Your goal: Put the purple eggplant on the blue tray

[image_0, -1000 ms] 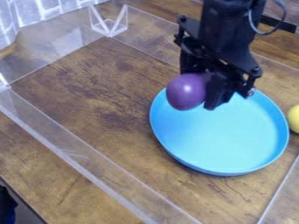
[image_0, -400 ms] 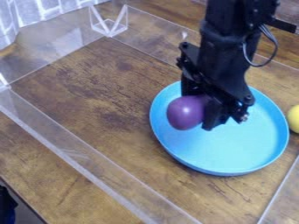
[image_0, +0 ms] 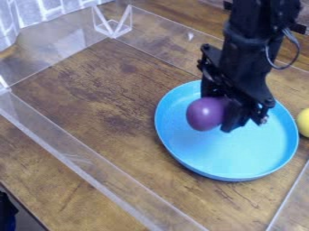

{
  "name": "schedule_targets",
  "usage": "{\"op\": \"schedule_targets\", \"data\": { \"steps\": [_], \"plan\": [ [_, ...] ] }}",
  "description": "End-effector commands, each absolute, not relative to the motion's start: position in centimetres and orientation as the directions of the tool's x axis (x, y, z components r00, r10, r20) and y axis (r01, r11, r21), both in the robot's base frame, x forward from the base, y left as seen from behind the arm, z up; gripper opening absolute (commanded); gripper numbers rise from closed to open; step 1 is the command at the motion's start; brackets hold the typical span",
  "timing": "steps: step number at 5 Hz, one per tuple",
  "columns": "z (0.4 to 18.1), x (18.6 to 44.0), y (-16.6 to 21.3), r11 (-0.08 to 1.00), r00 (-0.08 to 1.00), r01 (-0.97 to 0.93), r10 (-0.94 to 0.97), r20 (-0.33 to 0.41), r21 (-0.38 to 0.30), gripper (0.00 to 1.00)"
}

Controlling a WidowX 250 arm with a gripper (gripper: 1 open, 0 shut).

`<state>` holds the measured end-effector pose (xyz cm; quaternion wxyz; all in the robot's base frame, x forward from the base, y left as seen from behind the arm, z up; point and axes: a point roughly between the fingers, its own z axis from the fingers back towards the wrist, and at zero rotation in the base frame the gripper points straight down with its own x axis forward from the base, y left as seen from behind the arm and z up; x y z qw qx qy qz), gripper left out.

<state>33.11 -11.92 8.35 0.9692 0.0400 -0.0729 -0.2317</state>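
— So where is the purple eggplant (image_0: 207,114)?

— Pinched in the black claw (image_0: 225,117), which points straight down. The fingers stand part-way apart with the eggplant between them; its purple body bulges out on the side towards the tabletop's left edge.

— And the blue tray (image_0: 229,153)?

— Lying flat on the wooden tabletop (image_0: 90,95), close to the right edge. The eggplant hangs low over the tray's inner floor, nearer its far-left rim. Whether it touches the floor, I cannot tell.

— Anything else nearby?

— A yellow round fruit (image_0: 303,121) sits just beside the tray's right rim, at the tabletop's right edge. A clear plastic wall (image_0: 85,158) crosses the near-left part, with a small clear stand (image_0: 114,20) by the far edge.
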Motion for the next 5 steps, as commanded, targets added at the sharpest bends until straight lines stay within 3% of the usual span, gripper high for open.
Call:
{"op": "schedule_targets", "data": {
  "steps": [1, 5],
  "plan": [
    [10.3, 34.6, -12.3, 0.904, 0.884, 0.408, -0.425, 0.192, 0.125, 0.0],
    [10.0, 34.0, -12.5, 0.956, 0.944, 0.256, -0.279, 0.176, 0.144, 0.0]
  ]
}}
